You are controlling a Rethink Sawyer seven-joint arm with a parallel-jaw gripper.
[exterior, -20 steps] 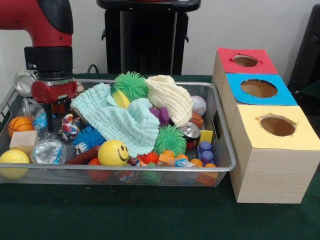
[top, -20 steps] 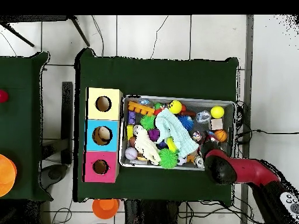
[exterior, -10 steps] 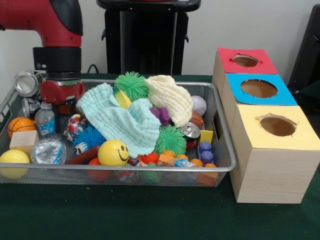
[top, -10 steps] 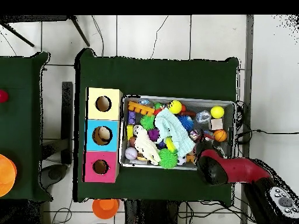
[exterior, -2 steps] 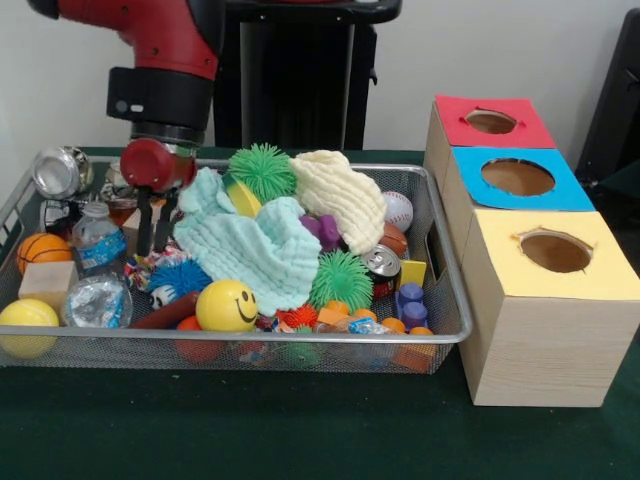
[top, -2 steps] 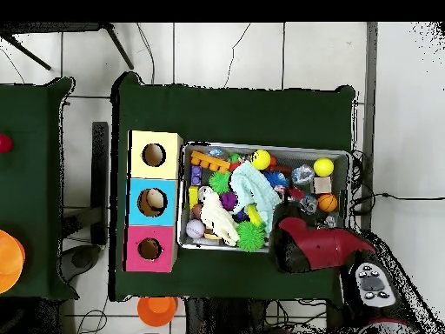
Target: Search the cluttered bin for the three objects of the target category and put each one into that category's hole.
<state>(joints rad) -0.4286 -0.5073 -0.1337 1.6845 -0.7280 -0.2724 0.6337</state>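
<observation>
In the front view, left of the fingers, a yellow ball point(exterior, -2 steps: 27, 326) lies at the bin's point(exterior, -2 steps: 300, 345) near corner, with a wood block point(exterior, -2 steps: 47, 281) and an orange ball point(exterior, -2 steps: 40, 249) behind it. A shiny can point(exterior, -2 steps: 58, 172) sits at the far left rim. Closer in, a small water bottle point(exterior, -2 steps: 99, 240) stands upright just left of the fingers, above a crumpled plastic bottle point(exterior, -2 steps: 97, 302).

The gripper point(exterior, -2 steps: 156, 228) hangs in the bin with two dark fingers point(exterior, -2 steps: 144, 224) slightly apart and nothing between them. Their tips are just above a patterned toy point(exterior, -2 steps: 150, 258) and a blue spiky ball point(exterior, -2 steps: 180, 275).

Right of the fingers, a mint cloth point(exterior, -2 steps: 250, 245) lies close beside them, draped over the pile. A smiley ball point(exterior, -2 steps: 226, 305) sits in front of it. Further right are a green spiky ball point(exterior, -2 steps: 263, 170), a cream cloth point(exterior, -2 steps: 340, 195), a soda can point(exterior, -2 steps: 381, 263) and a baseball point(exterior, -2 steps: 397, 210).

Outside the bin stand the yellow box point(exterior, -2 steps: 545, 310), blue box point(exterior, -2 steps: 515, 185) and red box point(exterior, -2 steps: 488, 125), each with a hole on top.
</observation>
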